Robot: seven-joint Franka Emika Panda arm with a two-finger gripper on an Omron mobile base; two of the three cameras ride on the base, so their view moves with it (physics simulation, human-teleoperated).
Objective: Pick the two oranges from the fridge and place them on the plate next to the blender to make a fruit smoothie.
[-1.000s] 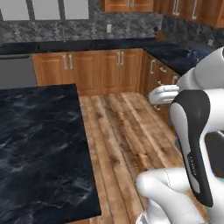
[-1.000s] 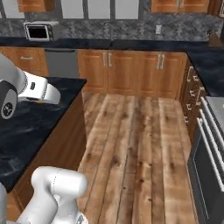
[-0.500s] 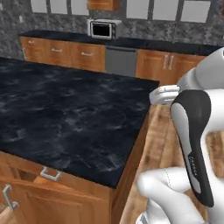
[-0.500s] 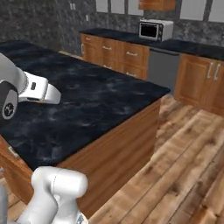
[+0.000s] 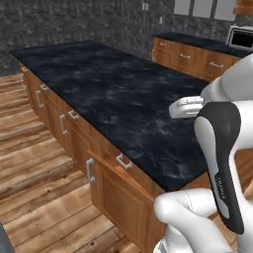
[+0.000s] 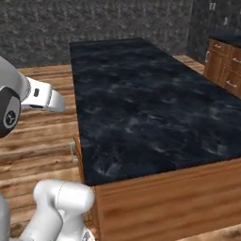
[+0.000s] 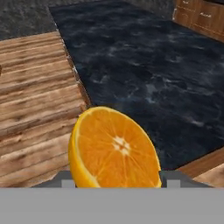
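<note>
Mid-transport configuration of the arm during the fruit-fetching task. In the hand view an orange [image 7: 114, 149], cut so that its segmented face looks toward the camera, sits between the two fingers [image 7: 65, 183] of the end effector [image 7: 117, 183], whose dark tips flank it at left and right; the jaws are closed onto the fruit, which is thereby carried off any support. Beyond it lie the black marbled surface [image 7: 148, 70] of the kitchen island and, to one side, the wooden floor [image 7: 35, 87]. The left base view places the white wrist link [image 5: 187, 106] over the near corner of that surface [image 5: 113, 89], above wooden cabinet fronts with metal handles [image 5: 123, 161]; the right base view shows the forearm [image 6: 40, 96] extended toward the floor side of the same surface [image 6: 150, 108]. The arm is folded close to the body, a posture that likely keeps the load steady and clear of the island's edge while the base drives. A microwave [image 5: 241, 37] stands on the far counter. Judged from this arrangement, one fruit is in transit toward the plate beside the blender, and release is not yet due, since nothing lies beneath the fruit to receive it.
</note>
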